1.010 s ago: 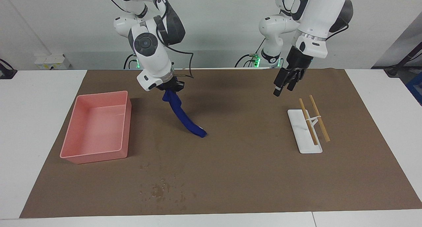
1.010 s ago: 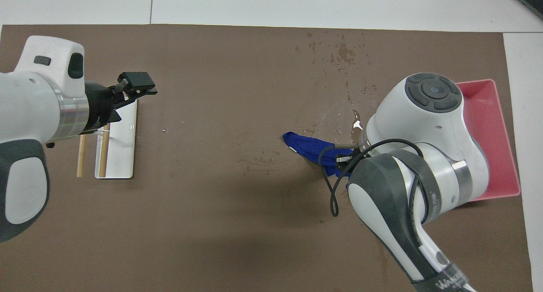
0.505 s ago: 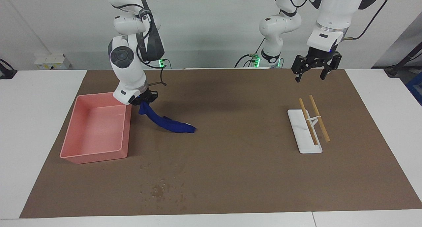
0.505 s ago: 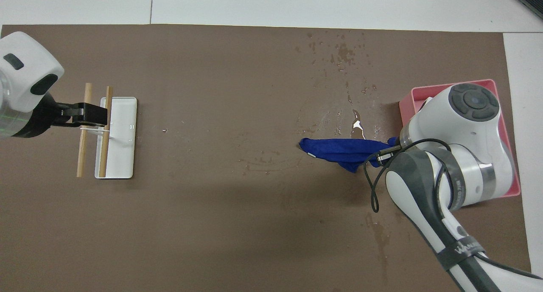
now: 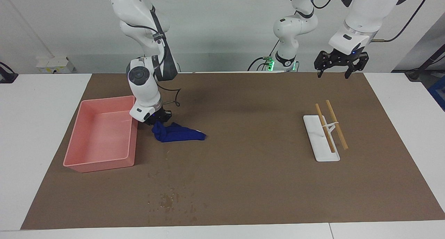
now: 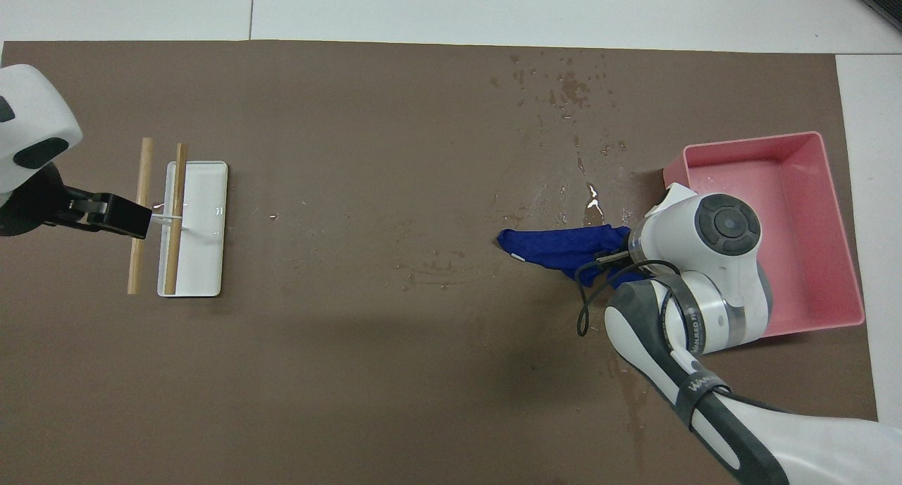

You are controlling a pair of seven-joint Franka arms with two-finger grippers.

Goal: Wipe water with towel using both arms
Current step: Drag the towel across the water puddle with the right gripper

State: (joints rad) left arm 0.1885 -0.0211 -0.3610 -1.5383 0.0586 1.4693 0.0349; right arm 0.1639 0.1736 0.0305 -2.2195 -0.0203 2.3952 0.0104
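A blue towel [image 5: 180, 134] lies bunched on the brown mat [image 5: 260, 176] beside the pink bin; it also shows in the overhead view [image 6: 557, 245]. My right gripper [image 5: 158, 122] is low over the towel's end next to the bin and is shut on it; in the overhead view the wrist hides the fingers. Water drops [image 5: 170, 199] spot the mat farther from the robots than the towel, and the overhead view shows them [image 6: 567, 87] with wet streaks [image 6: 588, 196] close to the towel. My left gripper [image 5: 340, 71] is open, empty and raised at the left arm's end [image 6: 130, 220].
A pink bin [image 5: 104, 101] stands at the right arm's end, touching distance from the towel [image 6: 838, 224]. A white tray [image 5: 321, 152] with two wooden chopsticks [image 5: 336, 124] propped across it lies at the left arm's end.
My right gripper has come down beside the bin, and the hanging towel now lies bunched on the mat. My left gripper has lifted and drawn back toward its base.
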